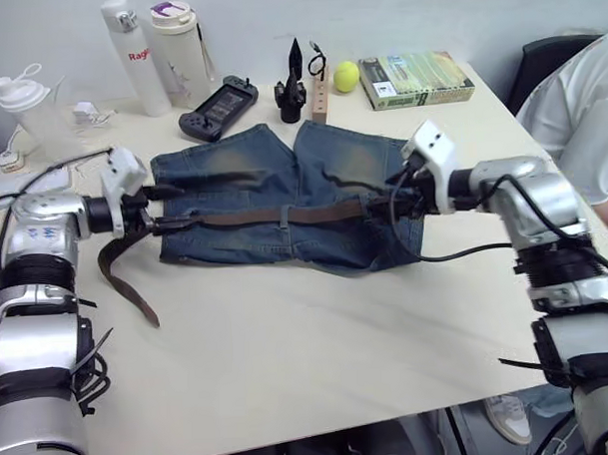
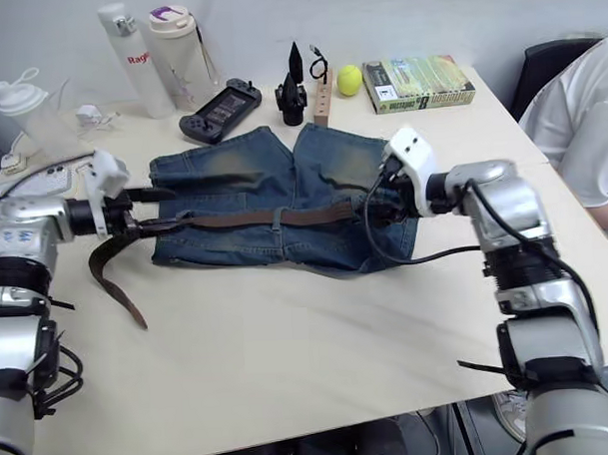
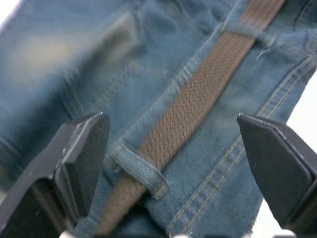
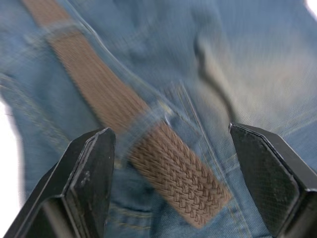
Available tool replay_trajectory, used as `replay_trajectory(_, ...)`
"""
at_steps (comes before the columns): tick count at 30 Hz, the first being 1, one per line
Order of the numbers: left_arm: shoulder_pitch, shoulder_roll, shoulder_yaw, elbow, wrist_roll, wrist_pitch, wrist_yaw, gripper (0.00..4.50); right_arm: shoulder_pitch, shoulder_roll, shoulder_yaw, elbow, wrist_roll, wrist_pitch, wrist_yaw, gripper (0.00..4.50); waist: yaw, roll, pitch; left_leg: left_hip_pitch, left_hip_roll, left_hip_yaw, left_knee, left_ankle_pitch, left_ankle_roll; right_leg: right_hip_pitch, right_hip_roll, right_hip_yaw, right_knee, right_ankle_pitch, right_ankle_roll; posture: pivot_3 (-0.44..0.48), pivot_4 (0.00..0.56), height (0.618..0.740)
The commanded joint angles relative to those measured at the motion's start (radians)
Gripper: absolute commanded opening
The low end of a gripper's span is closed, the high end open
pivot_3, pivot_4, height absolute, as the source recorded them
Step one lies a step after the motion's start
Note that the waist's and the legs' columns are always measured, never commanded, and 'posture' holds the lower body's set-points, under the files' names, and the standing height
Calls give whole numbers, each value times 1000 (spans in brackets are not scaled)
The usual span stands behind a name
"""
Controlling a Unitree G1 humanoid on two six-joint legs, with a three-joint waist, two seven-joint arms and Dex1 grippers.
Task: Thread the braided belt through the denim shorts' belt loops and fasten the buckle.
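Observation:
The denim shorts (image 1: 252,169) lie flat on the table with the waistband toward me. The braided belt (image 1: 254,217) runs along the waistband under the belt loops (image 3: 141,171). Its long free end (image 1: 121,279) trails off the left side and curls toward the table's front. My left gripper (image 1: 169,208) is open at the shorts' left edge, its fingers either side of the belt. At the right edge my right gripper (image 1: 401,199) is open around the belt's plain tip (image 4: 183,183), which pokes out past a loop. The buckle is out of view.
Along the back stand two white bottles (image 1: 128,54), a shaker cup (image 1: 25,102), a game controller (image 1: 218,106), a black stand (image 1: 291,88), a wooden block (image 1: 320,97), a yellow ball (image 1: 347,76) and a book (image 1: 414,79). A person in white (image 1: 580,108) sits at the right.

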Motion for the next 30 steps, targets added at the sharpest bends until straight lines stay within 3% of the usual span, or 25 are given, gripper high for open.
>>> replay_trajectory(1, -50, -22, -3, 87, 76, -21, 102, 4500, -82, 52, -8, 165, -24, -67, -14, 3905, -1, 0, 1, 0, 0, 0, 0, 0, 0, -1, 0, 0, 0, 0, 0, 0, 150, 720)
replay_trajectory(6, -66, -57, 17, 135, 123, -11, 179, 4500, -128, 100, 14, 320, -44, -114, 40, 3905, 0, 0, 1, 0, 0, -1, 1, 0, 0, -1, -1, 0, 3, 0, 0, 0, 150, 720)
replay_trajectory(8, -58, -61, 10, 140, 148, -20, 179, 4500, -132, 104, 25, 335, -54, -130, 68, 3378, 0, 0, 1, 0, 0, -1, 2, 0, 0, -1, -1, 0, 4, 0, 0, 0, 150, 720)
replay_trajectory(9, -54, -62, 9, 142, 157, -26, 178, 3960, -132, 105, 28, 337, -58, -134, 80, 3072, -1, 0, 1, 0, 0, -1, 2, 0, 0, -1, -1, 0, 4, 0, 0, 0, 150, 720)
replay_trajectory(15, -47, -66, 8, 147, 197, -44, 149, 1507, -112, 96, 50, 312, -80, -136, 133, 214, 0, 0, 1, 0, 0, -1, 2, 0, 0, -1, -1, 0, 5, 0, 0, 0, 150, 720)
replay_trajectory(16, -47, -67, 9, 147, 201, -47, 152, 1078, -109, 96, 51, 310, -85, -141, 134, 8, -1, 0, 1, 0, 0, -1, 2, 0, 0, -1, -1, 0, 5, 0, 0, 0, 150, 720)
replay_trajectory(18, -48, -68, 11, 147, 206, -51, 150, 327, -107, 95, 52, 305, -97, -155, 130, 21, -1, 0, 1, 0, 0, -1, 3, 0, 0, -1, -1, 0, 5, 0, 0, 0, 150, 720)
replay_trajectory(26, -52, -62, 24, 131, 210, -99, 99, 294, -94, 86, 30, 275, -126, -234, 99, 21, 0, 0, 1, 0, 0, -1, 3, 0, 0, -1, -2, 0, 6, 0, 0, 0, 150, 720)
replay_trajectory(30, -26, -59, 43, 101, 200, -236, 135, 294, -60, 75, 9, 196, -114, -229, 90, 21, 1, 0, 1, 0, -1, -1, 3, 0, 0, -1, -2, 0, 6, 0, 0, 0, 150, 720)
